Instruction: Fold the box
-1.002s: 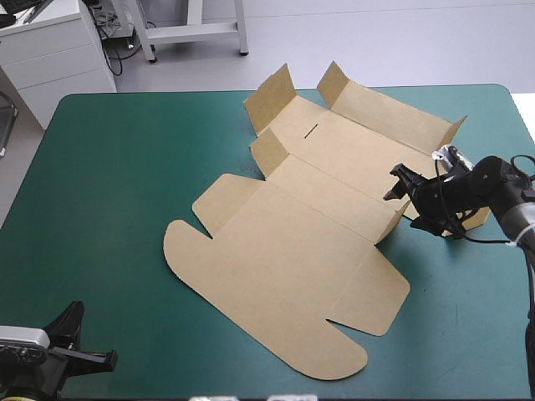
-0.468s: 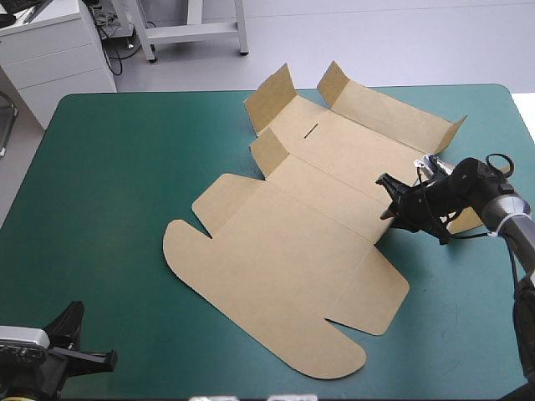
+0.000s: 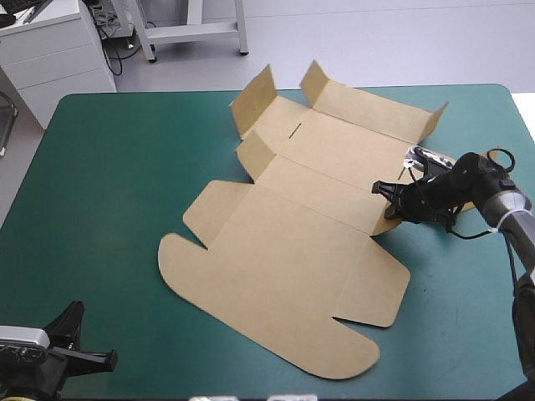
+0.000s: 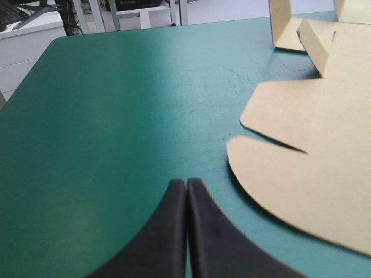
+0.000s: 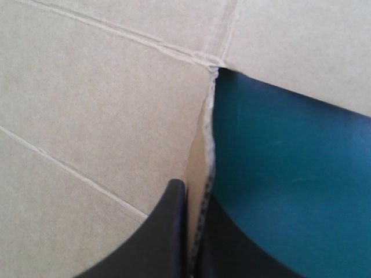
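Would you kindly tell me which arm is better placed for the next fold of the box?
The right. The right claw is shut on the box at its right edge, the board between its fingers. The left claw sits shut at the table's near-left corner, apart from the box, holding nothing.

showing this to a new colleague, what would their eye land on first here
The big brown box, a cut sheet lying mostly flat across the middle of the teal-green table, with short flaps standing up at its far end. Next, the right gripper at the box's right edge, shut on the board there. The left gripper sits shut by the near left corner, clear of the board.
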Motion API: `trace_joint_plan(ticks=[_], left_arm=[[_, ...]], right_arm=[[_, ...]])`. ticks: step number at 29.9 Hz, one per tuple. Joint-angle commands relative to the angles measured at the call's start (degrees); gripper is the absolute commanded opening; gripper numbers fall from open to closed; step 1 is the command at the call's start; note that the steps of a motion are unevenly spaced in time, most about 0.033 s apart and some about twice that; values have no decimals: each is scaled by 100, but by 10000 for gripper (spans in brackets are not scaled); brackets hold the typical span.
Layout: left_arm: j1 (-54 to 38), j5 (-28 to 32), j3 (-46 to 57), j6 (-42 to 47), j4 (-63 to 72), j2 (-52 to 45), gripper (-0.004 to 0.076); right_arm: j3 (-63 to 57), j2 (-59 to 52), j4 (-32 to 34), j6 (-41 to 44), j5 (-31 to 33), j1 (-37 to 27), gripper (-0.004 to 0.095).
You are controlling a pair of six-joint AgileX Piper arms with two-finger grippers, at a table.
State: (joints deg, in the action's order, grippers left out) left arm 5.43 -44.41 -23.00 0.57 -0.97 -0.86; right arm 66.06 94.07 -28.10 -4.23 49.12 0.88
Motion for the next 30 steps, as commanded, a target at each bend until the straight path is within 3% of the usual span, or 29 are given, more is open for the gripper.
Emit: trace_joint_plan(ticks=[1, 7, 12, 21, 25, 30], left_arm=[[45, 424, -128, 48, 30, 3, -32], [45, 424, -128, 48, 30, 3, -32], [45, 424, -128, 48, 30, 3, -32], [45, 424, -128, 48, 30, 3, -32], [45, 424, -128, 48, 30, 3, -32], [45, 424, -128, 48, 30, 3, -32]], right_arm=[[418, -140, 127, -1249, 374, 8, -22], [1156, 217, 248, -2585, 702, 8, -22], [2104, 761, 358, -3165, 984, 103, -23], [4408, 1936, 1737, -4225, 2060, 1113, -23], [5146, 2181, 1853, -4255, 2226, 1534, -23], [5451, 2192, 1842, -5288, 2148, 2067, -23]])
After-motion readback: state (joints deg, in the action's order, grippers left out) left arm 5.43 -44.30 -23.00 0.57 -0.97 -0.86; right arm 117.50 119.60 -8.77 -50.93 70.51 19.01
